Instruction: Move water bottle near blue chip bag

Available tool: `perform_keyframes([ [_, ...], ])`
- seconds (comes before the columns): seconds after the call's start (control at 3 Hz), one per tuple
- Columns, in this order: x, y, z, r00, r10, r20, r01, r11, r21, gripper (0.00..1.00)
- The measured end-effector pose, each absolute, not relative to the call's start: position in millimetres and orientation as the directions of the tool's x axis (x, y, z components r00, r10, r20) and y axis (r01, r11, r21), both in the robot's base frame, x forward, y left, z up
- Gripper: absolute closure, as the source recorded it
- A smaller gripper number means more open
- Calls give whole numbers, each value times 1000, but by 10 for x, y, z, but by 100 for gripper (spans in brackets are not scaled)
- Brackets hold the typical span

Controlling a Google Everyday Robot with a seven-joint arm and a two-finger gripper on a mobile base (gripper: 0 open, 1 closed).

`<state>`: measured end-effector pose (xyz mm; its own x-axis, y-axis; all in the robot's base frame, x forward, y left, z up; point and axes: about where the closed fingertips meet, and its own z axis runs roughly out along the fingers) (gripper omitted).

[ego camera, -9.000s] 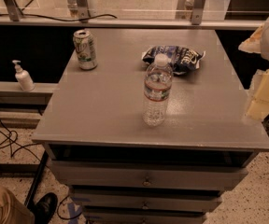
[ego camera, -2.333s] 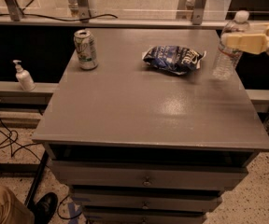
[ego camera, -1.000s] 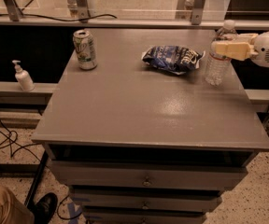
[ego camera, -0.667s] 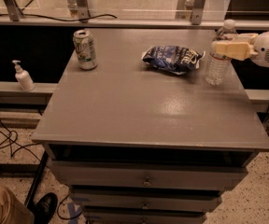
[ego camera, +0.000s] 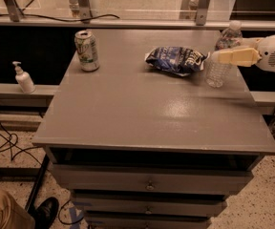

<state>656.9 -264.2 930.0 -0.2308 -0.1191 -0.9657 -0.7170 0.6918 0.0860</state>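
Observation:
The water bottle [ego camera: 218,72] is clear with a white cap. It stands upright at the right rear of the grey table [ego camera: 142,113], just right of the blue chip bag [ego camera: 175,59], with a narrow gap between them. My gripper [ego camera: 219,56] reaches in from the right edge of the view. Its cream fingers [ego camera: 235,56] are open at the bottle's upper body. The bottle's base sits at or just above the tabletop.
A green-and-white soda can [ego camera: 87,50] stands at the table's left rear. A small white pump bottle [ego camera: 23,78] sits on a ledge to the left. Drawers run below the tabletop. Cables and a person's shoe [ego camera: 46,212] lie on the floor at the left.
The bottle was lifted from the table's middle and carried to the right rear. It then came down and left beside the bag. Over the last second it has barely moved.

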Motion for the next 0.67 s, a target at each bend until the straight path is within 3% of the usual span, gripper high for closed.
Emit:
perform_keyframes([
  [0.67, 6472, -2734, 9331, -237, -184, -954, -705, 708, 39, 0],
])
